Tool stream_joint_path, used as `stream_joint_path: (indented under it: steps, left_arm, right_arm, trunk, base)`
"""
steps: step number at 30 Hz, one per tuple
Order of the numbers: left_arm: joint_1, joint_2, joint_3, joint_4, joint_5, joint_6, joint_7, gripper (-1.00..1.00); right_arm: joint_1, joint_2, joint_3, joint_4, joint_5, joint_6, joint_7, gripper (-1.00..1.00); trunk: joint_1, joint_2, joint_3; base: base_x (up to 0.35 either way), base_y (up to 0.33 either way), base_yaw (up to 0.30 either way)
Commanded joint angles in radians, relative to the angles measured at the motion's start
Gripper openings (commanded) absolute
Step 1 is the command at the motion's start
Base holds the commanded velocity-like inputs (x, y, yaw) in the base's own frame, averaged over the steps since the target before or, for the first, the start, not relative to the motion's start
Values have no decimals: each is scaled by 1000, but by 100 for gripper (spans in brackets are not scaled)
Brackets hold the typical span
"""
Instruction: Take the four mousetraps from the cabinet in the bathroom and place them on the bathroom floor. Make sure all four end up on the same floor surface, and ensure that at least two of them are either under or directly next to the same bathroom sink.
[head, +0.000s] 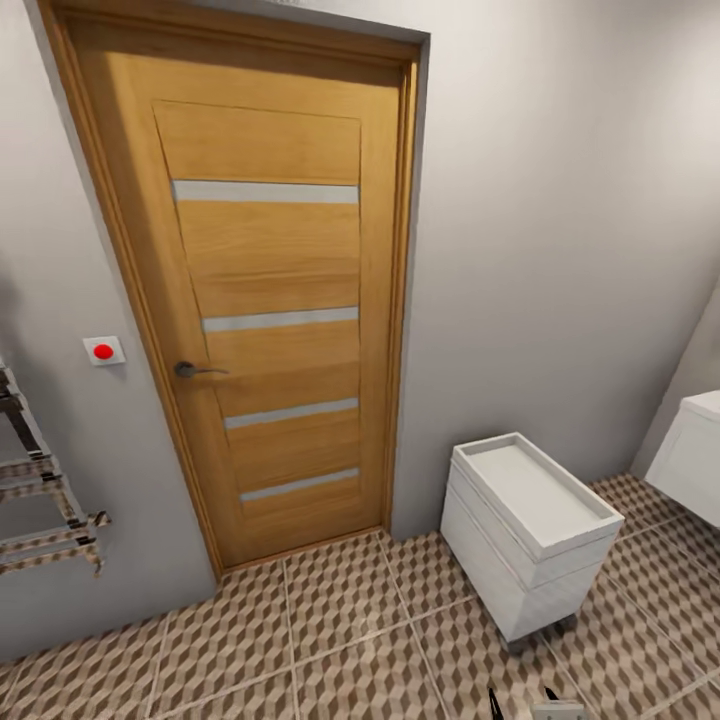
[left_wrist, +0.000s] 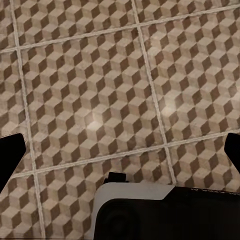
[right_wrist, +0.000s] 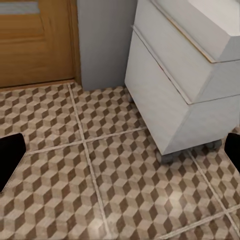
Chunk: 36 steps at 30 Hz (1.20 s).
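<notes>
Head view — closed wooden door (head: 270, 320), white drawer unit (head: 525, 530), bathroom floor (head: 340, 640).

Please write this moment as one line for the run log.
phase: in transit | facing: wooden door, shut | right of it: white drawer unit on bathroom floor | both claws: open, empty

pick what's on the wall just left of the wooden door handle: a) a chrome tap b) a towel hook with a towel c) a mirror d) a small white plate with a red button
d: in the head view a small white plate with a red button sits on the grey wall beside the wooden door, about level with its handle.
</notes>
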Motion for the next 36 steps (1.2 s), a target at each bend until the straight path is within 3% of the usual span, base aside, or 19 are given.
stream_joint_path:
  steps: [1, 36]
  left_arm:
    - [-1, 0, -8, 0, 3, -2, 6, 100]
    - [-1, 0, -8, 0, 3, -2, 6, 100]
  right_arm:
    - [-1, 0, 6, 1, 2, -2, -7, 100]
    - [-1, 0, 6, 1, 2, -2, -7, 100]
  trunk:
    - [1, -2, -2]
    - [1, -2, -2]
  base:
    - [0, 0, 283]
    - [0, 0, 283]
